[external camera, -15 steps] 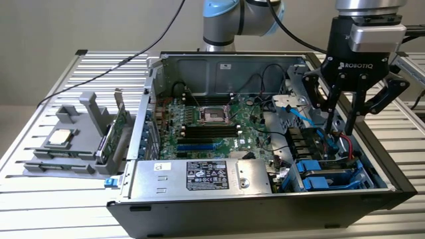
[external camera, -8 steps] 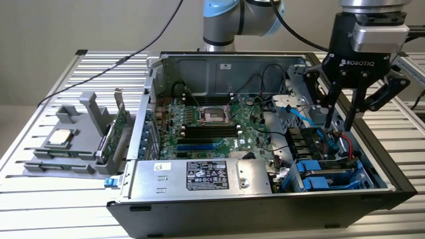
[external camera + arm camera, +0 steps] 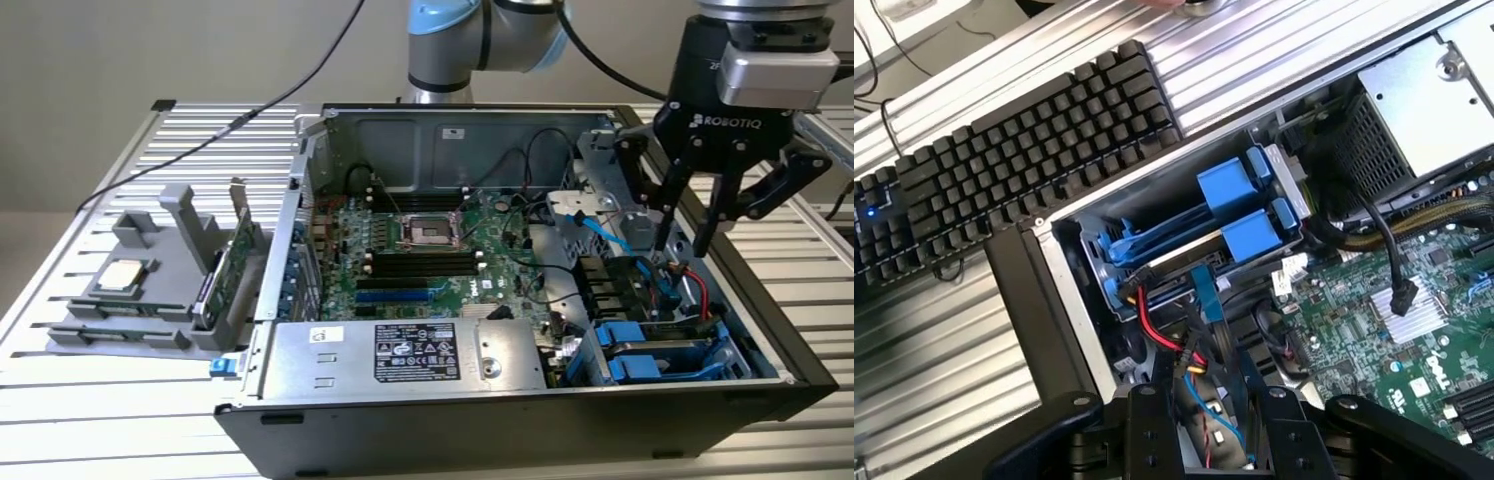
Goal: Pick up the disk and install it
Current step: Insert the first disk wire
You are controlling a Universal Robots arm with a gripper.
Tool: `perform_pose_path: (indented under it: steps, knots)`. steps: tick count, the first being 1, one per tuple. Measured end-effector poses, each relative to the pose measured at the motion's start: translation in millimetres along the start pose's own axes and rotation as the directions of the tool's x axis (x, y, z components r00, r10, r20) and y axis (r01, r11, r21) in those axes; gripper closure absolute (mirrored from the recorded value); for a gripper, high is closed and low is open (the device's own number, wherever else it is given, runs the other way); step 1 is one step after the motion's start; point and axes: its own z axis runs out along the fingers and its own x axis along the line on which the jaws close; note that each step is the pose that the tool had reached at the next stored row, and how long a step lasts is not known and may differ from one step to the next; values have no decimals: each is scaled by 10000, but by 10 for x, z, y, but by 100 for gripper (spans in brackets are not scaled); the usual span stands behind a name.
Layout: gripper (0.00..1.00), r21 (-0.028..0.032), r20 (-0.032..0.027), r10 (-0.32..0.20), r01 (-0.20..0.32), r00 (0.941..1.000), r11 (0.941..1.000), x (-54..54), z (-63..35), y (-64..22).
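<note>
The disk (image 3: 657, 352) stands on edge in the drive bay at the front corner of the open computer case (image 3: 534, 420), on the exterior view's right, and its blue plastic carrier frames it. In the wrist view the blue carrier tabs of the disk (image 3: 1239, 190) show at the bay's mouth. My gripper (image 3: 685, 248) hangs above that bay with its fingers pointing down. The fingers (image 3: 1144, 430) stand apart and hold nothing; red and blue cables show in the gap. My gripper (image 3: 1209, 400) is clear of the disk.
A red cable (image 3: 701, 295) and blue cables run just under the fingers. The motherboard (image 3: 414, 260) and the power supply (image 3: 400, 355) fill the case. A grey holder with a silver CPU chip (image 3: 123, 272) and green cards (image 3: 220, 275) stands on the exterior view's left. A black keyboard (image 3: 1004, 170) lies beside the case.
</note>
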Motion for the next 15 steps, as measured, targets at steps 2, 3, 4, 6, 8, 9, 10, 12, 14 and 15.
perform_pose_path:
  steps: [2, 3, 4, 6, 8, 9, 10, 12, 14, 15]
  knots:
    - [63, 153, 103, 11, -12, 9999, 9999, 20, 5, 15]
    - [63, 204, 146, 12, -15, 9999, 9998, 29, 7, 17]
    - [63, 242, 181, 12, -17, 9998, 9997, 35, 9, 19]
    - [63, 271, 226, -6, 0, 9997, 9996, 40, 9, 22]
    - [63, 284, 258, -49, 42, 9997, 9996, 42, 10, 22]
    - [63, 289, 269, -78, 70, 9996, 9996, 43, 10, 21]
    - [63, 294, 275, -115, 107, 9996, 9995, 43, 11, 21]
    - [63, 305, 284, -190, 182, 9994, 9994, 45, 10, 21]
    - [63, 312, 290, -234, 225, 9993, 9993, 46, 12, 24]
    - [63, 313, 289, -241, 232, 9993, 9992, 46, 11, 24]
